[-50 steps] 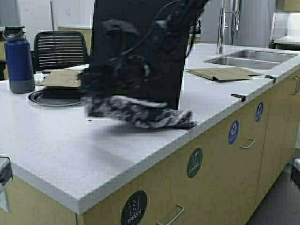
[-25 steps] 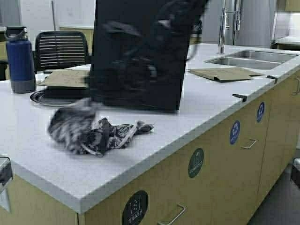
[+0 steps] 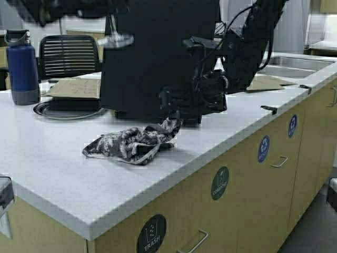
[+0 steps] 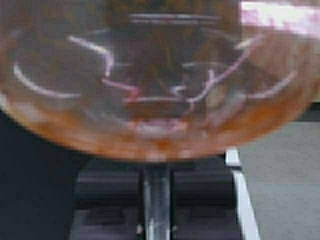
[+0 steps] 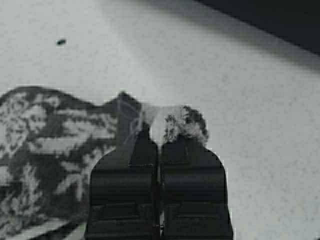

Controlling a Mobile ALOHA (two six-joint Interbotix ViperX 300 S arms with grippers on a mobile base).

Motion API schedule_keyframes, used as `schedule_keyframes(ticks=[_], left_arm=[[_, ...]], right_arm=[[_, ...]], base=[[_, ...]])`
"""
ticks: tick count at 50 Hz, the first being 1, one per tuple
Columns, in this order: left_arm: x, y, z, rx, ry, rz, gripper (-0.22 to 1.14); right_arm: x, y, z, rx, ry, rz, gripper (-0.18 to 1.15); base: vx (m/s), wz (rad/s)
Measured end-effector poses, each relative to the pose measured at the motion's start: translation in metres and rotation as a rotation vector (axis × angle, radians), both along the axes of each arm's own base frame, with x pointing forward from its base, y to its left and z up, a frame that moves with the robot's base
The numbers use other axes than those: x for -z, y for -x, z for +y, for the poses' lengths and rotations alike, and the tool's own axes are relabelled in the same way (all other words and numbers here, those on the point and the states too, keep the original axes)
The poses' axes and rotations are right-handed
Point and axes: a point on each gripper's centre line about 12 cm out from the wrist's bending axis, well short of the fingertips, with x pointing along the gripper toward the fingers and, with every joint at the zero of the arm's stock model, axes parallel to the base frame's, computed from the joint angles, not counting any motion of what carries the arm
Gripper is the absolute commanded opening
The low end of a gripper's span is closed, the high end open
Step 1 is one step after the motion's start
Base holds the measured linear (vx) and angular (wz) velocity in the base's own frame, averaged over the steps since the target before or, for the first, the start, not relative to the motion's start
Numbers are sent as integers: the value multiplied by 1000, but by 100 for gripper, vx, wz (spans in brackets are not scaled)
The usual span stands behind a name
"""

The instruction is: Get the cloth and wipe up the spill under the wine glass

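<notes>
- High view, far left: a blue bottle (image 3: 21,66) stands on the desk (image 3: 63,174), clear of my work, with a round dark tray (image 3: 66,109) near it.
- Up at the top left, my left gripper (image 4: 157,220) holds the wine glass (image 3: 114,38) in the air, well above the desk; the left wrist view shows the pinkish bowl just above my jaws, which are closed on the thin stem. I judge the glass fragile and top-heavy, so the stem grip should be kept firm and upright.
- Mid-desk, the cloth (image 3: 130,143) lies in a crumpled heap, its right corner lifted toward my other arm. It looks limp and light; I expect it to drag and bunch rather than slide flat.
- Just right of that, my right gripper (image 3: 174,120) sits low over the desk, in front of a big black box (image 3: 158,58). The right wrist view shows its jaws pressed together, pinching a small tuft of the cloth's edge (image 5: 175,125). A pinch that small could slip; a deeper bite into the fold would hold better.
- Far right, a sink (image 3: 287,66) lies well apart.
</notes>
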Motion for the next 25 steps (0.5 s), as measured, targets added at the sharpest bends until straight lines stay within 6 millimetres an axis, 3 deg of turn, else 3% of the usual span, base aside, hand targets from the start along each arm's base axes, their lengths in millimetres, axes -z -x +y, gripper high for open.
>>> schedule_keyframes(ticks=[16, 25], left_arm=[[95, -5, -6, 48, 29, 77, 24], [135, -8, -9, 61, 18, 93, 24]], right_arm=[[2, 1, -3, 5, 2, 6, 6], [2, 1, -3, 5, 4, 7, 6]], base=[[0, 0], [0, 0]])
